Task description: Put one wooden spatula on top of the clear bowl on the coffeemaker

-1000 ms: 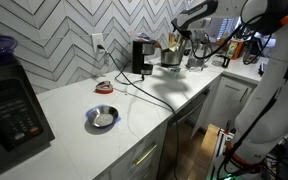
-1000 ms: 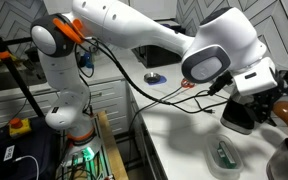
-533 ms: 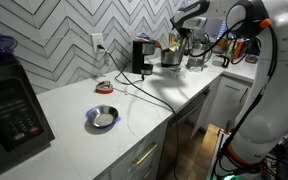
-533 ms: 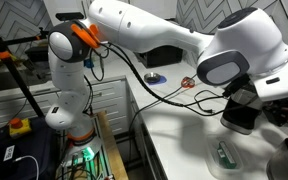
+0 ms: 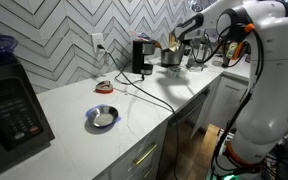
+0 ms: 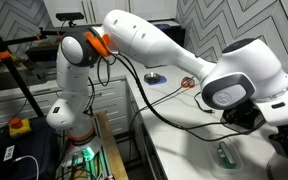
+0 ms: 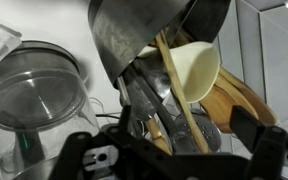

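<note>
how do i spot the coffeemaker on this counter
Follow the long white countertop along the herringbone-tiled wall, past the small round metal bowl. The small upright black boxy coffeemaker stands by the wall just beyond the white wall outlet, far slimmer than the big black keypad appliance.

Bright even light, wrist view fairly sharp (close-up)

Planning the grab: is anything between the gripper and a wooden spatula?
Nothing squarely, in the wrist view. The wooden spatula rises ahead of the gripper, but it is crowded: a cream spoon lies close beside it and a big metal pot holds its lower end.
</note>
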### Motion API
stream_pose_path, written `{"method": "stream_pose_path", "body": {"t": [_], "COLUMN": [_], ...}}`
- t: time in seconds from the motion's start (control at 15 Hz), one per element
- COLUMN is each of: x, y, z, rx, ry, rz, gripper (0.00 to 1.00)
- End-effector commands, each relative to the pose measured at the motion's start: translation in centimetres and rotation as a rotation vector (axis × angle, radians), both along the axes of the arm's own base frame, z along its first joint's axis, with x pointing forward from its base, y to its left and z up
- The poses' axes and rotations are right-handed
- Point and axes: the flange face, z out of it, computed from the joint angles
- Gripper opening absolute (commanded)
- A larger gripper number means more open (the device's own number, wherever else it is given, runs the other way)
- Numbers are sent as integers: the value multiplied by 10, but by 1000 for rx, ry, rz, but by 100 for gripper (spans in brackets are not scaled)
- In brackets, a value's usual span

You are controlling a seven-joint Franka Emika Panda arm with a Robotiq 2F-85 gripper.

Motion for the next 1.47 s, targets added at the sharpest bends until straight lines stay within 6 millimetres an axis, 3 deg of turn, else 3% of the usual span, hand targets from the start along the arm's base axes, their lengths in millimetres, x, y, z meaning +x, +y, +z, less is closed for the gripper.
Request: {"method": "stream_pose_path", "body": {"t": [0.0, 0.07, 0.13, 0.2, 0.27, 0.4, 0.47, 0.6, 0.87, 1.0, 1.27, 1.33, 1.4], "x": [16, 21, 27, 32, 36, 43, 46, 47, 51, 53, 61, 65, 67], "y": [-8, -7, -4, -2, -2, -2, -3, -8, -16, -19, -25, -27, -28], "z": [-23, -28, -31, -36, -38, -39, -38, -37, -46, -52, -60, -60, -61], "rx": [-87, -104, -116, -126, -142, -167, -175, -202, -240, -259, -285, -288, -290], "ry": [-2, -1, 3, 8, 13, 16, 19, 40, 106, 139, 152, 146, 145], "rz": [0, 9, 20, 30, 34, 42, 46, 49, 72, 84, 92, 89, 88], "gripper": [88, 87, 75, 72, 54, 51, 44, 42, 63, 68, 52, 37, 40]}}
